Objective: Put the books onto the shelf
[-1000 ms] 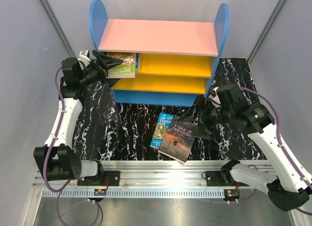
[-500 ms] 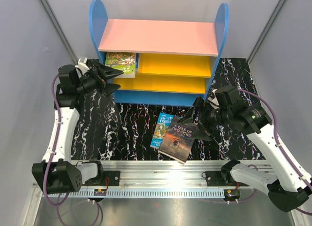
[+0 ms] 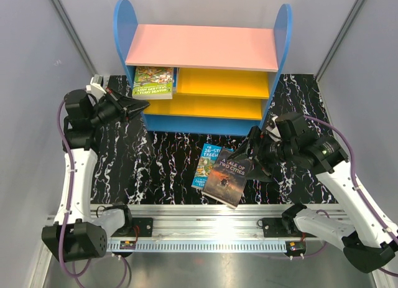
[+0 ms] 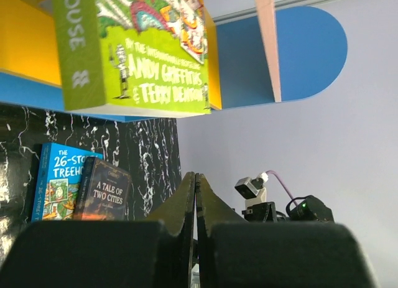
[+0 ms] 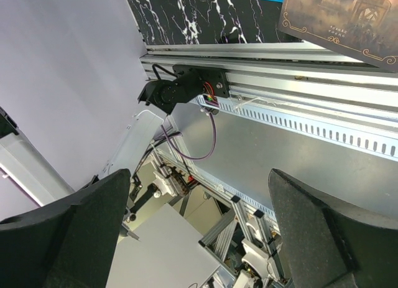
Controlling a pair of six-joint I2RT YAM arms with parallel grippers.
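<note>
The shelf point(image 3: 202, 48) stands at the back of the mat, and its blue side panel point(image 4: 292, 58) also shows in the left wrist view. The yellow-green Treehouse book point(image 3: 153, 83) point(image 4: 143, 51) lies on the left end of the upper yellow board. My left gripper point(image 3: 142, 104) point(image 4: 195, 176) hovers just left of the shelf, below that book, shut and empty. The blue Treehouse book point(image 3: 207, 163) point(image 4: 59, 179) lies flat on the mat. The dark "A Tale of Two Cities" point(image 3: 227, 179) point(image 4: 104, 195) point(image 5: 348, 20) partly covers it. My right gripper point(image 3: 252, 160) point(image 5: 199, 176) hangs open over the dark book's right edge.
A black marbled mat point(image 3: 124, 163) covers the table. An aluminium rail point(image 3: 205, 216) carrying both arm bases runs along the near edge. Grey walls close in on the left, right and back.
The left gripper has drawn back toward the near edge, away from the yellow-green book on the shelf, and its jaws have shut. The right gripper has crept slightly lower toward the dark book.
</note>
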